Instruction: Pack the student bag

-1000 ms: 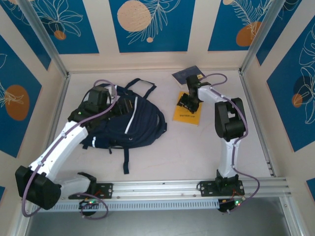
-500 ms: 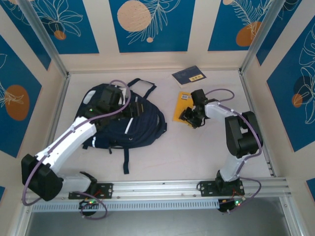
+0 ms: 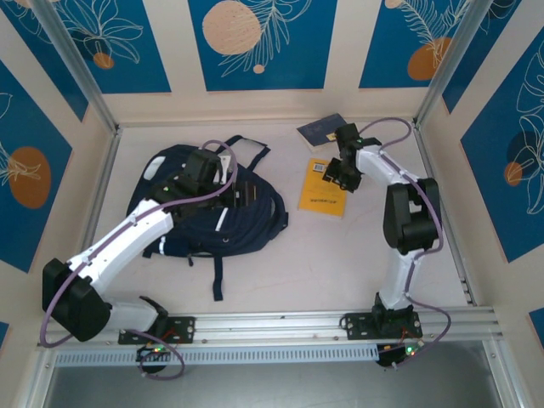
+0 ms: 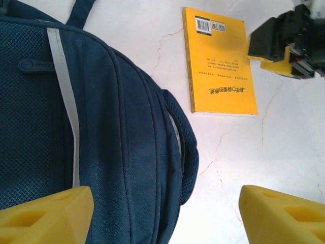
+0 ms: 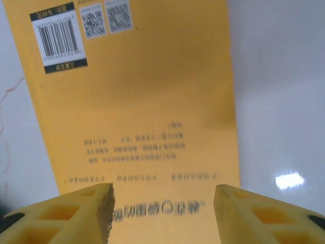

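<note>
The student bag (image 3: pixel 255 219) lies flat on the left half of the table, a large navy backpack with a white stripe (image 4: pixel 63 91). My left gripper (image 3: pixel 240 190) hovers open over the bag's right edge (image 4: pixel 127 152), and its yellow fingertips (image 4: pixel 48 216) straddle the edge and bare table. A yellow book (image 3: pixel 323 197) lies to the right of the bag, back cover up with a barcode (image 5: pixel 58 38). My right gripper (image 3: pixel 338 172) is open just above that book (image 5: pixel 142 101), its jaws apart and nothing between them (image 5: pixel 162 213). The left wrist view also catches the book (image 4: pixel 218 61) and the right gripper (image 4: pixel 289 43).
A dark blue book (image 3: pixel 325 129) lies near the back wall, beyond the yellow one. A bag strap (image 3: pixel 218 276) trails toward the near rail. The white marbled tabletop (image 3: pixel 340 255) is walled in on three sides, with open surface in front of the books.
My left gripper has moved right across the bag to its right edge. My right gripper swung down along the yellow book, then back toward its far end, closing slightly.
</note>
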